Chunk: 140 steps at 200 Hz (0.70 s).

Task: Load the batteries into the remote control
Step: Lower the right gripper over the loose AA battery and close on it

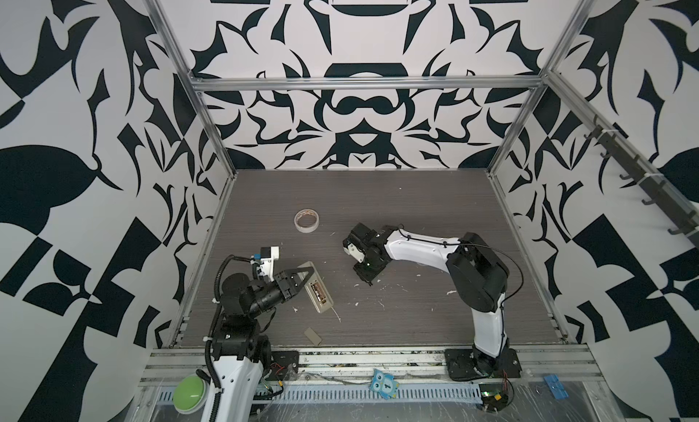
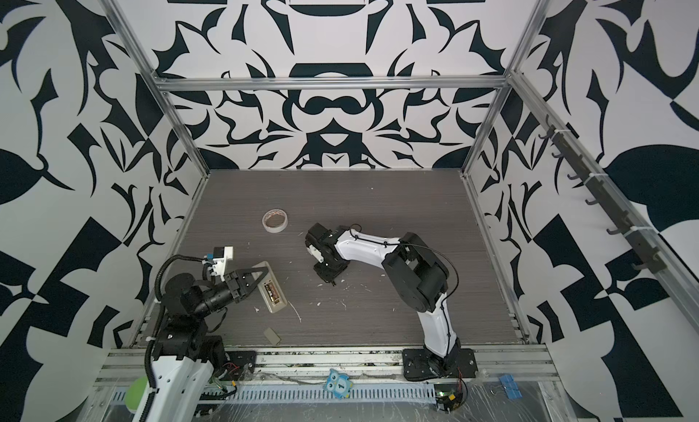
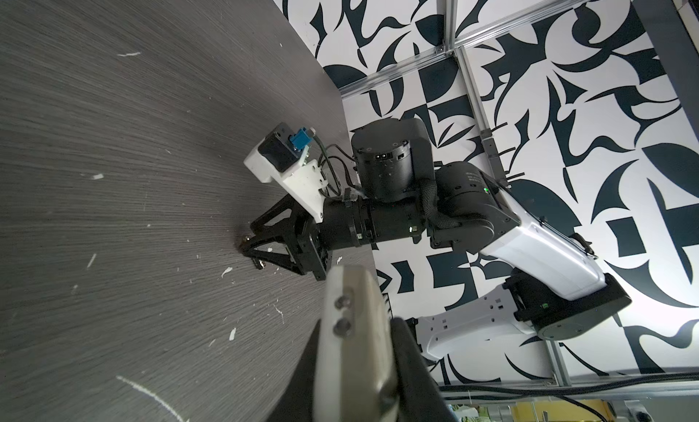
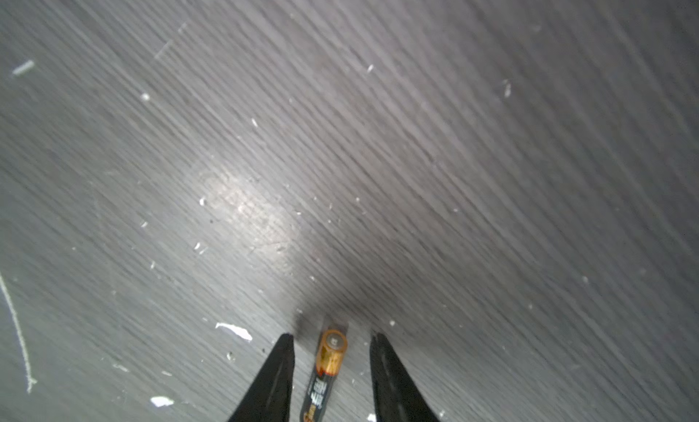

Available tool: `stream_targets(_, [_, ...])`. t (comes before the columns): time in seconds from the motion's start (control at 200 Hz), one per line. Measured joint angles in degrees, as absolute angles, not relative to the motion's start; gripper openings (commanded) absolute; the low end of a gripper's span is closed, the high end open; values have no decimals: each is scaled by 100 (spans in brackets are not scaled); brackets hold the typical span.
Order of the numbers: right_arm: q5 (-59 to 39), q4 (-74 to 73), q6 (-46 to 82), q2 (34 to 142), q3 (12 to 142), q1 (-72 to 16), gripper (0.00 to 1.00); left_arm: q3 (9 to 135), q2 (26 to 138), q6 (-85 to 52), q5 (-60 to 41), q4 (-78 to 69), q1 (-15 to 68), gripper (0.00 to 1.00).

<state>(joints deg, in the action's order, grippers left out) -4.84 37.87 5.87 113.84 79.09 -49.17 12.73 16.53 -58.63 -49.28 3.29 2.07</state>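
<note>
The remote control [image 1: 320, 292] [image 2: 275, 296] lies beige back up at the front left, its battery bay open, with something dark and coppery in the bay. My left gripper [image 1: 305, 279] [image 2: 259, 278] is shut on its far end. In the left wrist view the remote [image 3: 355, 363] shows edge-on, pinched in the left gripper [image 3: 359, 325]. One battery [image 4: 329, 363], dark with a copper end, lies flat on the table. My right gripper [image 4: 333, 336] [image 1: 368, 282] points down with an open finger on each side of it, neither touching.
A tape roll [image 1: 307, 219] lies behind the remote. A small beige cover piece [image 1: 313, 336] rests near the table's front edge. White scraps [image 1: 397, 287] dot the dark wood-grain table [image 1: 435, 212]. Patterned walls close in three sides.
</note>
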Motion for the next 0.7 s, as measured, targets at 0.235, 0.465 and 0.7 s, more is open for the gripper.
stream_targets(0.235, [-491,3787,589,11384,7909,-4921,34,1273,1649,-5863,-4928,329,207,0])
stream_targets(0.465, [-489,3785,591,11437,7909,-4921,31,1273,1649,-5863,-4928,329,207,0])
stream_targets(0.7, [-482,3782,589,11448,7909,-4921,28,1273,1649,-5863,-4925,329,217,0])
